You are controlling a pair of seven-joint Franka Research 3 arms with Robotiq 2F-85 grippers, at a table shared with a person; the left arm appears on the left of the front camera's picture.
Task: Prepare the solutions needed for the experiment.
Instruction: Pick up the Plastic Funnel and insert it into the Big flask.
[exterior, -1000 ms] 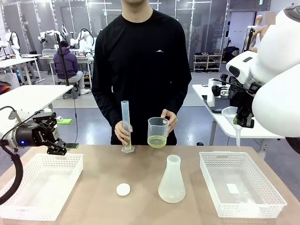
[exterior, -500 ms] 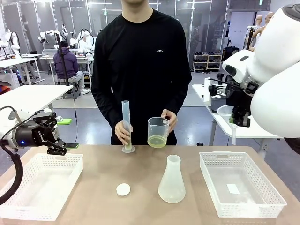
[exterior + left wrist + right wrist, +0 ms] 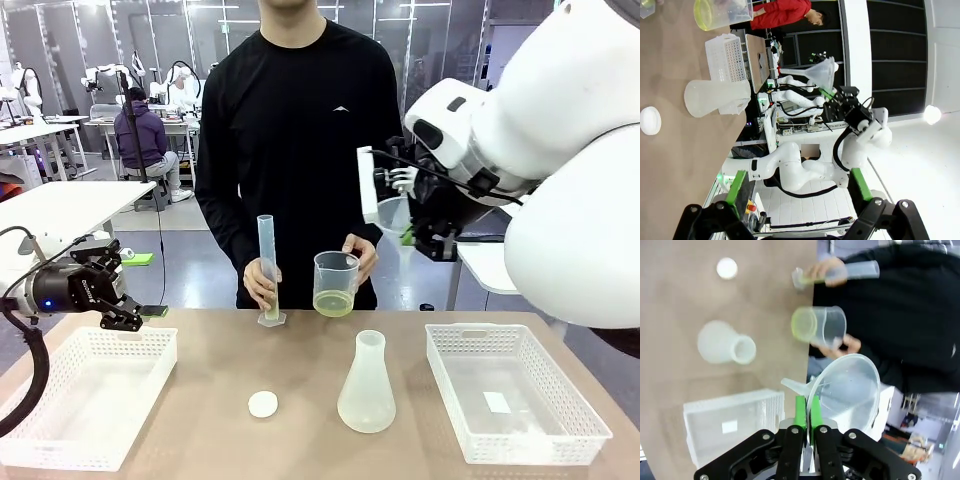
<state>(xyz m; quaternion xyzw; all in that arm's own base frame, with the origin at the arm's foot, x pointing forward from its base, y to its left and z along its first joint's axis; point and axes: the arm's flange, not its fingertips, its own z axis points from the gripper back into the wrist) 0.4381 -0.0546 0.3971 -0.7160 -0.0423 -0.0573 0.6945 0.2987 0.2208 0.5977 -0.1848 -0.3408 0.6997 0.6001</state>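
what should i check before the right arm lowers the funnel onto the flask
1. Funnel gripped: ok, right gripper shut on it.
2. Conical flask upright, mouth uncovered: ok, white cap lies beside it.
3. Spout lined up over the mouth: not ok, funnel held high, spout off to the side of the mouth.
4. Person's hands away from flask: ok, they hold the beaker and graduated cylinder behind it.
5. Left gripper out of the way: ok, open, by the left basket.
6. Solution ready: ok, in the beaker.

Solution (image 3: 334, 303) pale yellow-green in clear beaker (image 3: 337, 268). Flask (image 3: 366, 395) milky white, cap (image 3: 263, 404) white, 8 o'clock basket (image 3: 90, 395) white lattice. Table (image 3: 300, 350) tan.
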